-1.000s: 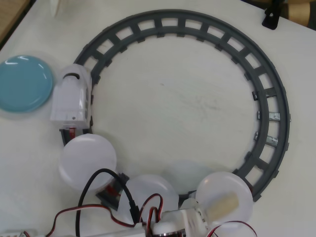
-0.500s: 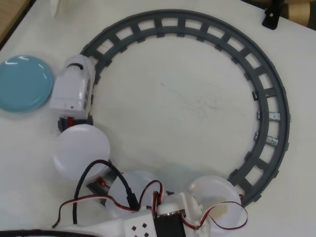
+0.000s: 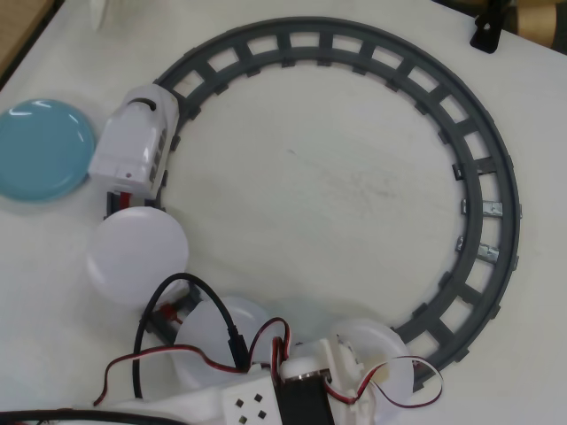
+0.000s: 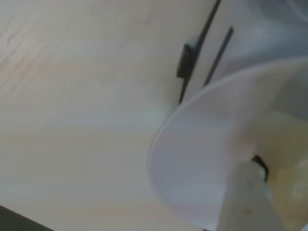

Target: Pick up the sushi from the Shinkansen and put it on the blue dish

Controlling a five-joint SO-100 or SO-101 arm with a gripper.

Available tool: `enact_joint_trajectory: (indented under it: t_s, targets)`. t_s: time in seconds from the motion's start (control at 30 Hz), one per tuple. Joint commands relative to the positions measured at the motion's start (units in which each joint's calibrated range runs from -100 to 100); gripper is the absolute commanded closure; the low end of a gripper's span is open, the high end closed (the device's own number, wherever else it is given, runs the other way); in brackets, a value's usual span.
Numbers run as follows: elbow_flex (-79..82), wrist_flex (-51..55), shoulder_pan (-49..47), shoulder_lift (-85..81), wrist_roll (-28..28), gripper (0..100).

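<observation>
train [image 3: 135, 149] has run further up the track [image 3: 425, 88], nose now tilted right | three plates [image 3: 136, 257] followed (all shifted left) | arm [image 3: 306, 398] now covers the last plate [image 3: 390, 372], hiding the sushi seen earlier

**Colours on the worktop**

The Shinkansen [image 3: 135, 153] is white with dark side windows, its plates [image 3: 136, 257] plain white. The blue dish [image 3: 40, 149] is glossy light blue. The track [image 3: 483, 190] is dark grey, the worktop [image 3: 337, 186] off-white. Red and black wires [image 3: 190, 341] cross the white arm [image 3: 266, 403].
</observation>
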Motion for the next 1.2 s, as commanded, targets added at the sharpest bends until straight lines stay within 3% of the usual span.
enact_joint_trajectory:
  t_s: [0.0, 0.53, 0.8, 1.17]
  targets:
    - [-0.8, -0.4, 1.3, -0.5, -0.6, 73]
    - [3.1, 0.2, 1.3, -0.8, -0.8, 73]
    - [5.7, 0.2, 0.3, -1.3, -2.2, 94]
    - [4.6, 0.4, -3.4, -9.2, -5.2, 94]
